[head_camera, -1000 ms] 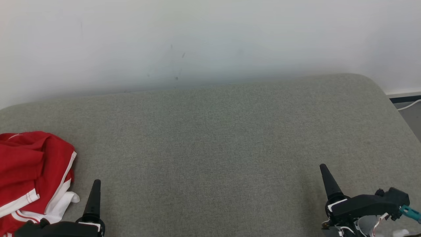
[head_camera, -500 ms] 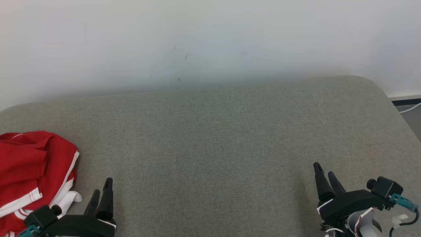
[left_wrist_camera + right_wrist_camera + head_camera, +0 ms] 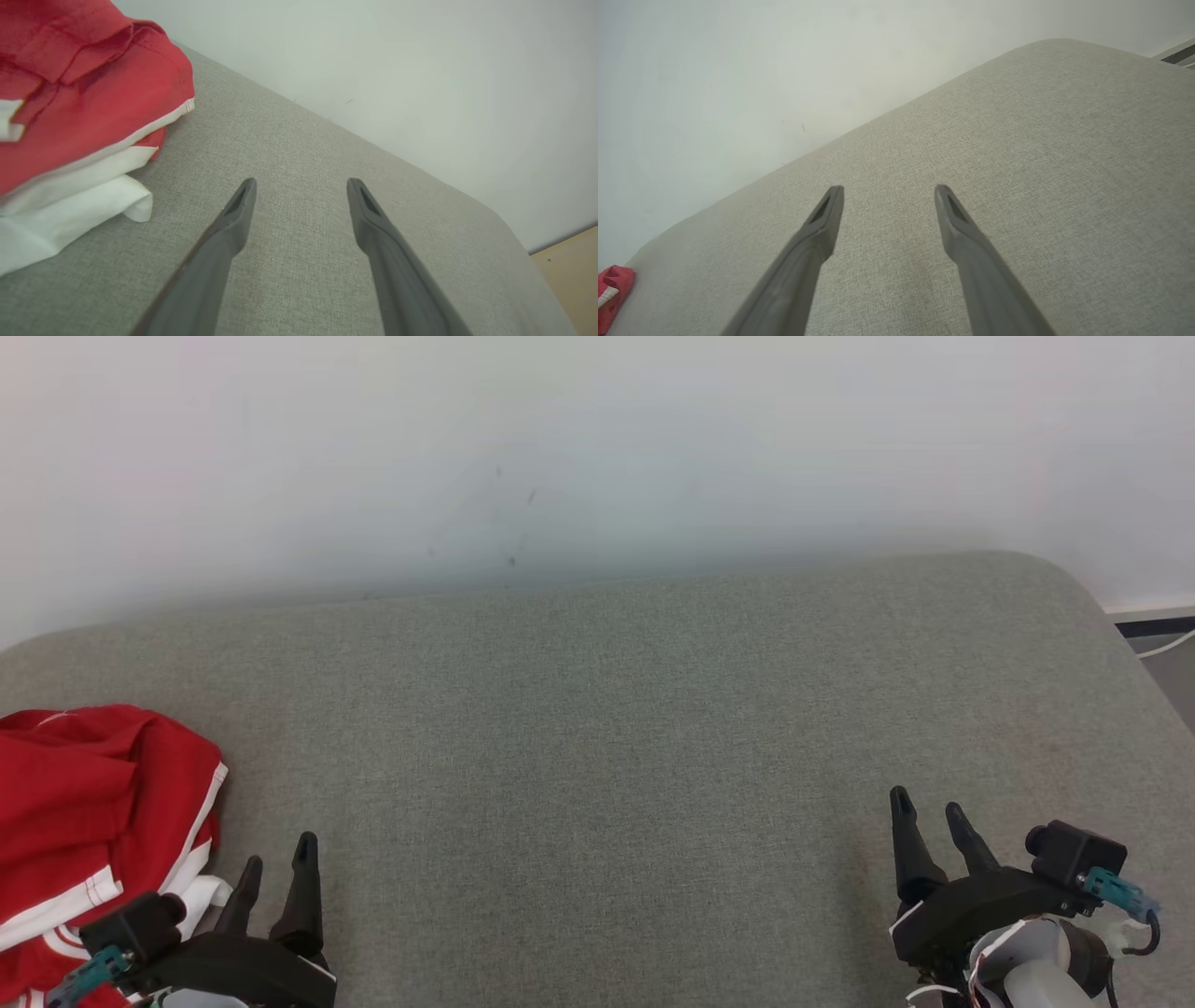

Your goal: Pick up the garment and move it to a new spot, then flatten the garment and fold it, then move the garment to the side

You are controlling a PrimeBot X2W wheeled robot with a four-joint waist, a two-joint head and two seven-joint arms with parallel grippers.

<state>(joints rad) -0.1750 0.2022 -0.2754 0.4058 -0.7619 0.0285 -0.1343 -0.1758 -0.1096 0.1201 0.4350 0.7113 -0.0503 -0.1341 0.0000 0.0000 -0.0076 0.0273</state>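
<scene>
On the grey cushion [image 3: 597, 709], swing the open left gripper [image 3: 277, 854] into the crumpled garment [image 3: 84, 793] beside it at far left, pinch a thick fold, and bring the open, empty right gripper [image 3: 927, 803] across.

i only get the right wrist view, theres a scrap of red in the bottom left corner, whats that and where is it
Observer: A crumpled red garment with white trim, lying at the robot's left end of the grey fabric cushion.
Operator: is the left gripper on it yet
Observer: No. The left gripper is open and empty, its fingers over bare cushion beside the garment's white edge.
Operator: is it flat or bunched
Observer: Bunched. The left wrist view shows red layers heaped over white ones.
</scene>
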